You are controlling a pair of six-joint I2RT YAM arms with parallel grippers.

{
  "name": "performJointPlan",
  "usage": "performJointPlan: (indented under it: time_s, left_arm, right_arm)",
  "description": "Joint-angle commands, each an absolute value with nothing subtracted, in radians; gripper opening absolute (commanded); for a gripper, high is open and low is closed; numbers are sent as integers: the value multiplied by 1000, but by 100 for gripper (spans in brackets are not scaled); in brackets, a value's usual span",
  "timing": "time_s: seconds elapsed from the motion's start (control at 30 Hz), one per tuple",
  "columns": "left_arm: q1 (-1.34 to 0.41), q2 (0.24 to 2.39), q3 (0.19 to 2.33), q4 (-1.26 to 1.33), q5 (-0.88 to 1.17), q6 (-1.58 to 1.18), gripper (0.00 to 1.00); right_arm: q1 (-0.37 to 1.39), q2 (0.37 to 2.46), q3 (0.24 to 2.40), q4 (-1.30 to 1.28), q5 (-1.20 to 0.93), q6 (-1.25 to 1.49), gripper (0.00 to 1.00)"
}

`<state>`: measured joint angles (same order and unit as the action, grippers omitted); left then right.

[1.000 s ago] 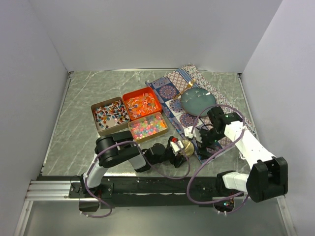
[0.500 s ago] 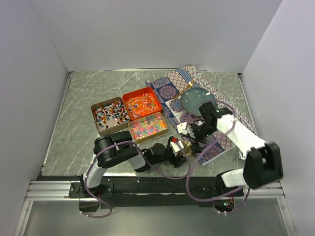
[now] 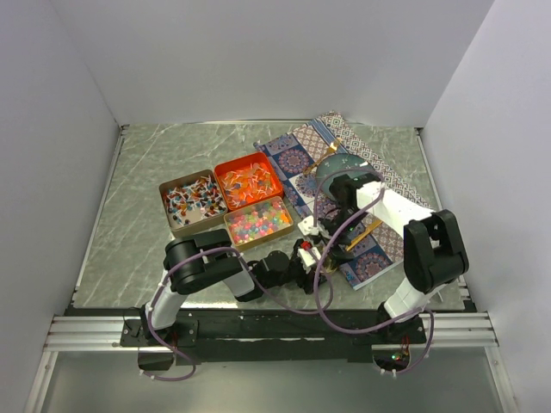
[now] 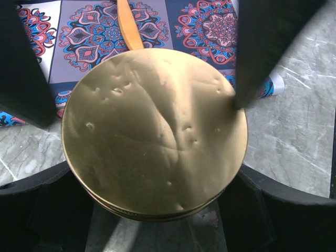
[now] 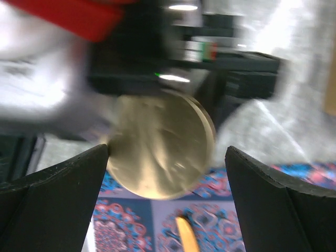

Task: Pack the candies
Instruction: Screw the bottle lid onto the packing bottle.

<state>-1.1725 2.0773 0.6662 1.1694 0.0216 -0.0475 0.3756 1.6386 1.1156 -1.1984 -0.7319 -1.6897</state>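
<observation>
The candies lie in three open tins: wrapped ones [image 3: 194, 200], orange-red pieces [image 3: 250, 179] and multicoloured beads [image 3: 258, 220]. My left gripper [image 3: 318, 256] [image 4: 155, 207] is shut on the round gold lid [image 3: 326, 254] [image 4: 155, 131], holding it by its edges just above the table. My right gripper [image 3: 319, 239] [image 5: 167, 157] is open and reaches down over the same lid [image 5: 157, 147]. Its dark fingers [image 4: 262, 52] straddle the rim; one finger looks to touch the edge and the other stands apart. The right wrist view is blurred.
A patterned blue and red cloth [image 3: 383, 168] covers the table's right side, with a round teal dish [image 3: 344, 172] on it. An orange strip [image 4: 128, 26] lies on the cloth beyond the lid. Grey walls close in the marble table [image 3: 155, 155].
My right arm has swung left, bringing its open gripper from beside the lid to around it. The left gripper and the lid have stayed put.
</observation>
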Motion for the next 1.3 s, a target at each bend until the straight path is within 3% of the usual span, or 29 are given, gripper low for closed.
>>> performJointPlan:
  time_s: [0.0,0.33,0.63,0.9,1.1,1.27]
  left_arm:
    - [-1184,2180,577,687,21,-54,1]
    - [-1180,2198,586,672,12,-83,1]
    - [-1174,2207,595,660,20,-95,1]
    - [-1172,2204,594,661,23,-80,1]
    - [-1181,2206,594,666,28,-66,1]
    - [-1190,2207,597,672,32,-57,1]
  right_arm:
    - [403,1621,1077,-1269,-723,-1740,100]
    - [354,1554,962,-1256,-614,-1726,100]
    - [249,1356,787,-1241,-456,-1665,100]
    - [151,1282,790,-1246,-373,-1672,100]
    - [100,1302,1031,-1279,-637,-1664,100]
    - [158,1299,1028,-1233,-810,-1793,100]
